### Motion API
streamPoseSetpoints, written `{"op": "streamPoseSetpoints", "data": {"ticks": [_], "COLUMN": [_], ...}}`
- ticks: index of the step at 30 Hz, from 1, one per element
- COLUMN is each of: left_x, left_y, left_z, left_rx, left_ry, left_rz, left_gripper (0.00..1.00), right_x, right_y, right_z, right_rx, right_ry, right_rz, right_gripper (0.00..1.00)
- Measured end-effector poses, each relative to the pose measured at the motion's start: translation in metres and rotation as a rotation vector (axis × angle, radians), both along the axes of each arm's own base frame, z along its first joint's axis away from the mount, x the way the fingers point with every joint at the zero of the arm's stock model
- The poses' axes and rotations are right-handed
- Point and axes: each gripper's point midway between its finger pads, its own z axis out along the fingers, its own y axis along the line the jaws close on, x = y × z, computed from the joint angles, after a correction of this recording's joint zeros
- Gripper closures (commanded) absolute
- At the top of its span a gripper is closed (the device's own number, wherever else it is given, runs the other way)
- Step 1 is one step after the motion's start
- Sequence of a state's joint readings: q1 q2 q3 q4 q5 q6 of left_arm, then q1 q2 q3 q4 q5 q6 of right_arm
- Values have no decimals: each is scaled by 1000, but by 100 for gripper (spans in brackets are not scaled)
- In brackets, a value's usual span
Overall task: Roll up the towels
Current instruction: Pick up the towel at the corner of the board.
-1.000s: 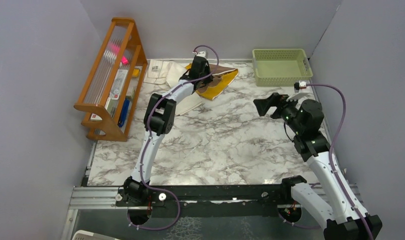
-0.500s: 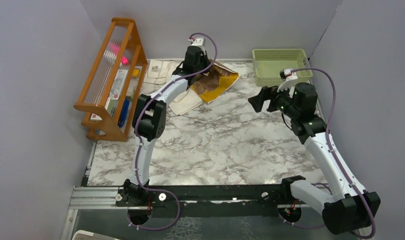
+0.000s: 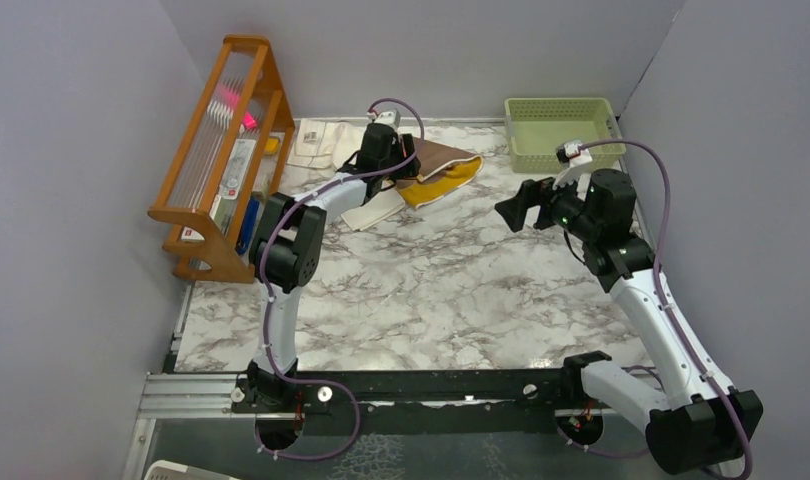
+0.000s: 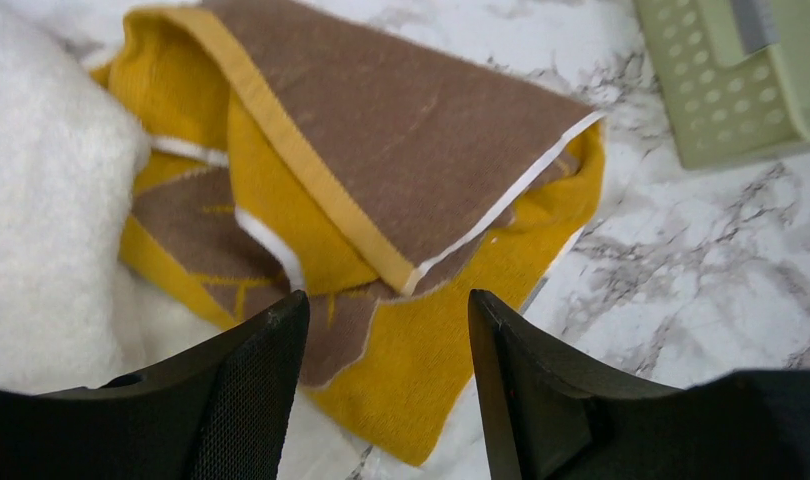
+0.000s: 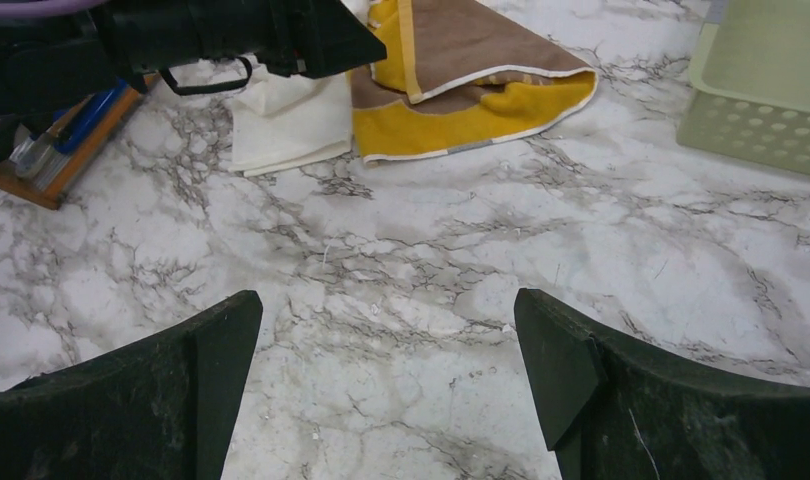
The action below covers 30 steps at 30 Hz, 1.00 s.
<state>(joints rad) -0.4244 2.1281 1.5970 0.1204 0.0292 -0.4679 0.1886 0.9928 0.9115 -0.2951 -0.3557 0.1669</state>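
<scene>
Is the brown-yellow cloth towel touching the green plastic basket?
Apart: right wrist view shows bare marble between the brown-yellow cloth towel and the green plastic basket.

text: none legible | cream towel (image 3: 326, 150) label patch (image 3: 310, 133): print too small to read; rack packaging (image 3: 237, 166): unreadable

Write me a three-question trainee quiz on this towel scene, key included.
1. True or false: the left gripper has its jaws apart above the brown towel.
2. What lies against the brown towel? A cream towel; B green basket; C wooden rack.
3. Fill in: the right gripper holds ____.
Key: 1 true; 2 A; 3 nothing.
</scene>
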Motion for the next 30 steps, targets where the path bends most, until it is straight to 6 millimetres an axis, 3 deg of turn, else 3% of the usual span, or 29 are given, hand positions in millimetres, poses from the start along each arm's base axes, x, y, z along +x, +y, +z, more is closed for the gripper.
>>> {"op": "streamPoseSetpoints", "data": {"ticks": [2,4,11,14,23,30], "left_x": [-7,-6,26,31,15,3], "left_y": [6,8,-8,-17,-36,-45], "left_z": [-18,-22,1,-1,-46,-60], "left_rx": [3,-2,-83,-121,-130,-105], "left_ry": [42,53,-7,-1,97,125], "left_rz": [14,21,17,1,-33,-36], "left_gripper": [38,38,39,40,41,42], "right_x": [-2,-2,-3,-3,-3,-3], "right_y": [1,3,7,8,8,9], "right_z": [2,2,-8,-8,-8,-11], "right_rx": [2,5,7,7,9,11], "right_ry": [-10,-14,16,16,19,23], "right_rz": [11,21,48,50,54,61], "right_gripper": [0,0,0,0,0,0]}}
